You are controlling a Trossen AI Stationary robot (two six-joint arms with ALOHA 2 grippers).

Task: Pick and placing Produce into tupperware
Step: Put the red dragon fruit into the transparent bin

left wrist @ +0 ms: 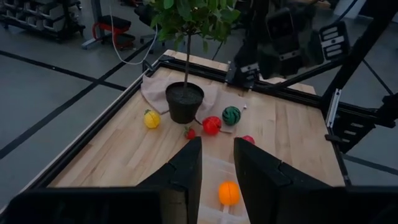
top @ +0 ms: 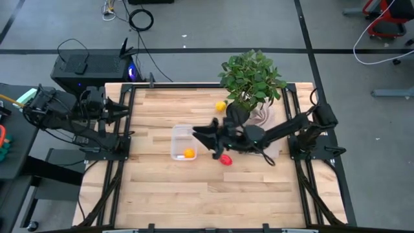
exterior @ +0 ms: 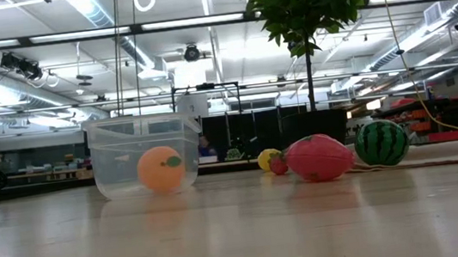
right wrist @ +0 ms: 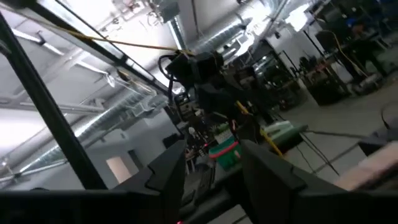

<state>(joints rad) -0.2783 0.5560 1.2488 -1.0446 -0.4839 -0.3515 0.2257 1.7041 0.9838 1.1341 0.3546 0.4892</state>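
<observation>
The clear tupperware [top: 181,139] [exterior: 141,151] stands on the wooden table with an orange fruit [top: 188,153] [exterior: 160,169] inside it. A red fruit [top: 225,159] [exterior: 319,157] lies on the table just right of it. My right gripper [top: 206,137] [right wrist: 212,152] is open and empty, raised above the table beside the tupperware's right side, pointing left. My left gripper [top: 123,107] [left wrist: 217,144] is open and waits at the table's left edge. In its wrist view the tupperware [left wrist: 214,186] and the orange [left wrist: 228,193] show between its fingers.
A potted plant [top: 252,81] [left wrist: 184,102] stands on a beige cloth [top: 265,120] at the far right. Around it lie a yellow fruit [top: 220,105] [left wrist: 152,118], a small watermelon [exterior: 381,143] [left wrist: 231,115], a red fruit [left wrist: 211,124] and a small red berry [left wrist: 190,132].
</observation>
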